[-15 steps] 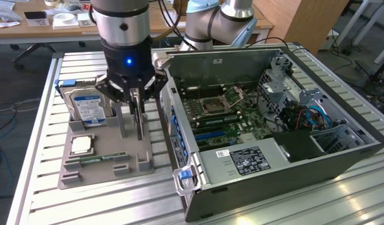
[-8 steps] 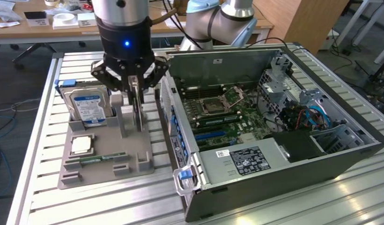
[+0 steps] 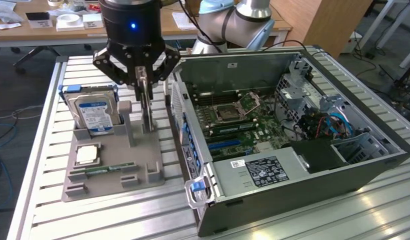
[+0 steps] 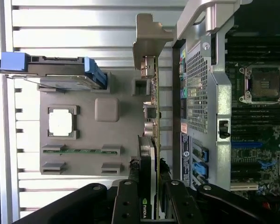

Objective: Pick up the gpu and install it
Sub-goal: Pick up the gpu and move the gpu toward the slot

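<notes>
The gpu (image 3: 147,107) is a thin dark card standing on edge, its lower end at the grey holder tray (image 3: 111,175). My gripper (image 3: 143,82) is directly above it, shut on its upper edge with a finger on each side. In the wrist view the gpu (image 4: 151,116) shows edge-on, its silvery end bracket (image 4: 149,42) at the far end, between my gripper (image 4: 148,167) fingers. The open computer case (image 3: 278,200) lies at the exterior view's right, right beside the card, with the motherboard (image 3: 238,120) exposed inside.
On the holder tray (image 4: 84,135) stand a silver hard drive (image 3: 95,112) with a blue-white label, a CPU chip (image 3: 87,154) and a green memory stick (image 3: 105,169). The case's rear panel (image 4: 200,93) runs close along the card. The slatted metal table (image 3: 91,220) carries everything.
</notes>
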